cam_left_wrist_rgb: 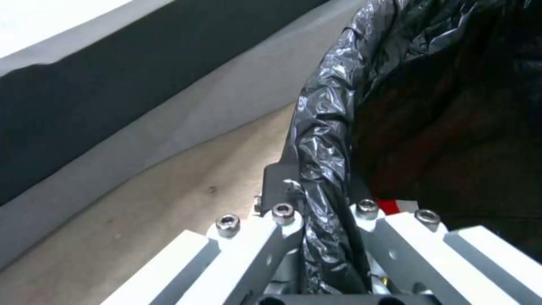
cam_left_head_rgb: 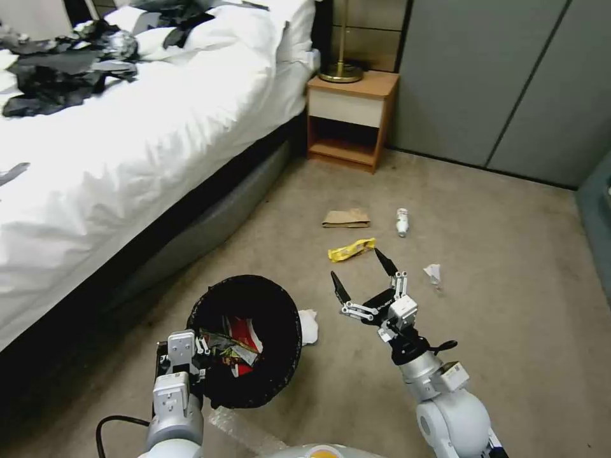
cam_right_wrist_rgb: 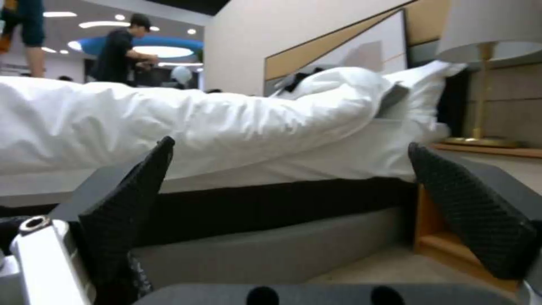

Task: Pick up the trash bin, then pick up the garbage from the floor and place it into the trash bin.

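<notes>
The left pincer [cam_left_head_rgb: 202, 356] grips the rim of the trash bin [cam_left_head_rgb: 254, 299], which is at 11 o'clock, beside the bed [cam_left_head_rgb: 127, 159]. The right pincer [cam_left_head_rgb: 361, 278] is wide open and holds nothing. Garbage lies on the carpet floor [cam_left_head_rgb: 509, 286]: a yellow wrapper [cam_left_head_rgb: 351, 249], a brown paper bag [cam_left_head_rgb: 345, 219] and a small bottle [cam_left_head_rgb: 401, 222] toward 12 o'clock.

Your left gripper [cam_left_wrist_rgb: 324, 220] is clamped on the rim of the trash bin [cam_left_wrist_rgb: 452, 106]: its white fingers [cam_left_wrist_rgb: 248, 237] sit on either side of the crinkly black bag liner [cam_left_wrist_rgb: 322, 140] folded over the edge. Inside the bin it is dark (you can just make out a red scrap [cam_left_wrist_rgb: 389, 206] by the inner finger). Beside it lie beige carpet [cam_left_wrist_rgb: 169, 203] and the bed's grey base [cam_left_wrist_rgb: 186, 114].
</notes>
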Available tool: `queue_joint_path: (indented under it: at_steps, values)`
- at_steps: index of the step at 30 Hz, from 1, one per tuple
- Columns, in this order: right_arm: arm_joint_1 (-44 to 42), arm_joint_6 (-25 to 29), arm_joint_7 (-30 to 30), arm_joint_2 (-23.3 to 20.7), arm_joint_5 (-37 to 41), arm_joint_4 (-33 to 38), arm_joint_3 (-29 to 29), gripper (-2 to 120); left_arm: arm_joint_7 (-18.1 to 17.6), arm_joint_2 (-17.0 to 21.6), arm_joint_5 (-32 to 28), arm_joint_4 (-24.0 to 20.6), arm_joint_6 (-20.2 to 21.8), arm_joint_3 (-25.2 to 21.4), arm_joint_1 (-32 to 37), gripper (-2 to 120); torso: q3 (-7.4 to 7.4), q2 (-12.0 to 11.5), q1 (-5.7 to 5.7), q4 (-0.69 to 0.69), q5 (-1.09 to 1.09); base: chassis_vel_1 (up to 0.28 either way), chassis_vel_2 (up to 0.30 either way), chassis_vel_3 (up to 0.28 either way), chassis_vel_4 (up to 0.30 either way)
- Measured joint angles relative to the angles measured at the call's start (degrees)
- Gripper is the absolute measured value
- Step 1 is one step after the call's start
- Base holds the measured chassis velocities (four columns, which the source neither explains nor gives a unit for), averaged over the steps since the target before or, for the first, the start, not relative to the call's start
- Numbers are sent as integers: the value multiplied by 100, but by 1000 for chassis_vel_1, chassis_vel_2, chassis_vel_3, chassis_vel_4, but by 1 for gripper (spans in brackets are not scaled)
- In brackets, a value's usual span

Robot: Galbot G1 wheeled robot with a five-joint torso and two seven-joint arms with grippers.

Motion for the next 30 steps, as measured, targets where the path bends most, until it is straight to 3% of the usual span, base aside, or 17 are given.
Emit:
queue_joint_path:
  at_steps: [11, 22, 28, 30]
  values:
    - [148, -423, 421, 15, -293, -54, -223, 100, 2, -2, -25, -6, 5, -18, -7, 1, 0, 0, 0, 1, 0, 118, 113, 121, 116]
    - [584, -1013, 953, -40, -343, -619, -211, 100, 1, -33, 38, 27, -29, 39, 4, 1, 0, 0, 0, -2, 0, 43, 43, 40, 38]
    - [998, -1529, 1263, -86, 16, -988, -289, 100, 0, -50, 100, 27, -32, 57, 18, 1, 0, 0, 0, 0, 1, 0, 0, 0, 0]
    - [1168, -1988, 1593, -117, 348, -1072, -381, 100, 0, -65, 131, 26, -40, 72, 35, 1, 0, 0, 0, -2, 0, 0, 0, 0, 0]
